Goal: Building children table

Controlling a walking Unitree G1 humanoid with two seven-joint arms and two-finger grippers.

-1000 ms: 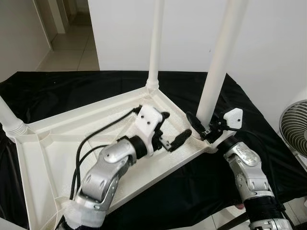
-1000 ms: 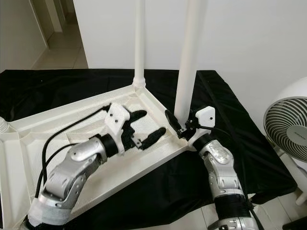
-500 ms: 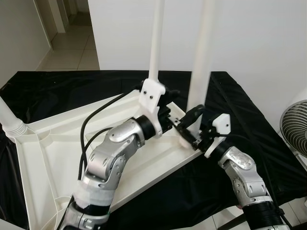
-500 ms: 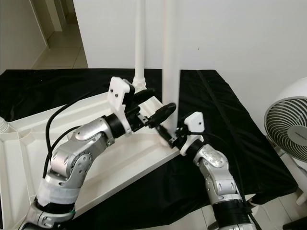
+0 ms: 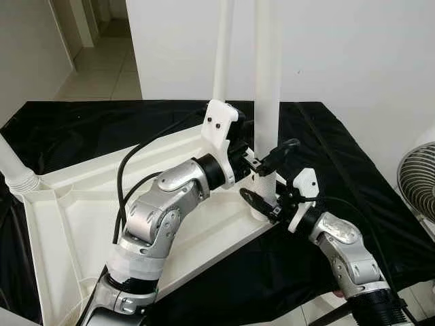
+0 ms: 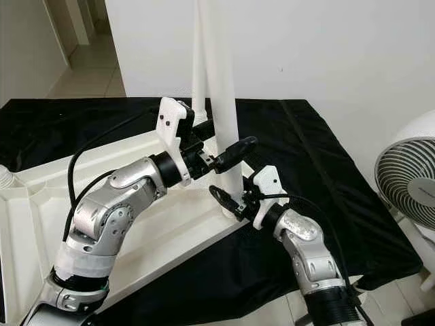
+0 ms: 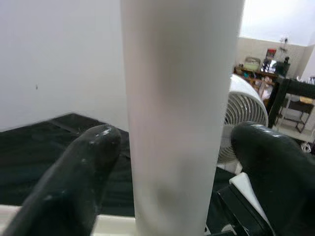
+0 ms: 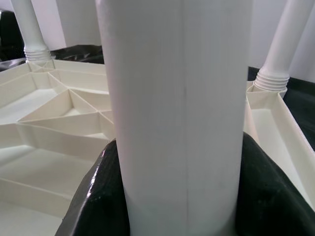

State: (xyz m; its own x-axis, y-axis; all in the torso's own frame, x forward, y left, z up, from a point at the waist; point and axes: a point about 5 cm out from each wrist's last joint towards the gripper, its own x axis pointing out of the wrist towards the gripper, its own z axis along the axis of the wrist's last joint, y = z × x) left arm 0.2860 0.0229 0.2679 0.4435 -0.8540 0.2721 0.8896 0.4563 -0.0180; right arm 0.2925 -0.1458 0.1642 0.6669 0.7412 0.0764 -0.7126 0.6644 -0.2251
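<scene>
The children's table top (image 5: pixel 75 224) lies upside down on a black cloth (image 5: pixel 326 136) spread over a work table, its ribbed white underside facing up, with one leg (image 5: pixel 223 47) already standing in the far corner and another leg (image 5: pixel 15 170) in the corner on the robot's left. A third leg (image 5: pixel 266 81) stands upright at the near right corner, and both claws are on it. The right claw (image 5: pixel 262 204) is clamped low around the leg just above its base, its black fingers pressed against both sides in the right wrist view. The left claw (image 5: pixel 262 156) is higher up the same leg with its fingers (image 7: pixel 74 177) spread to either side; in the left wrist view a small gap shows on each side, so it brackets the leg rather than gripping it. The step in hand looks like seating or screwing this leg into its corner socket. The main risk is tilt: if the right claw pushes or twists while the leg is off vertical, the base could bind or cross-thread in the socket and never seat. A hard sideways push could also slide the light table top over the cloth, or rock it enough to loosen the fitted legs. A white fan (image 6: pixel 408 176) stands just off the cloth to the right, close enough to be struck if the leg topples that way.
</scene>
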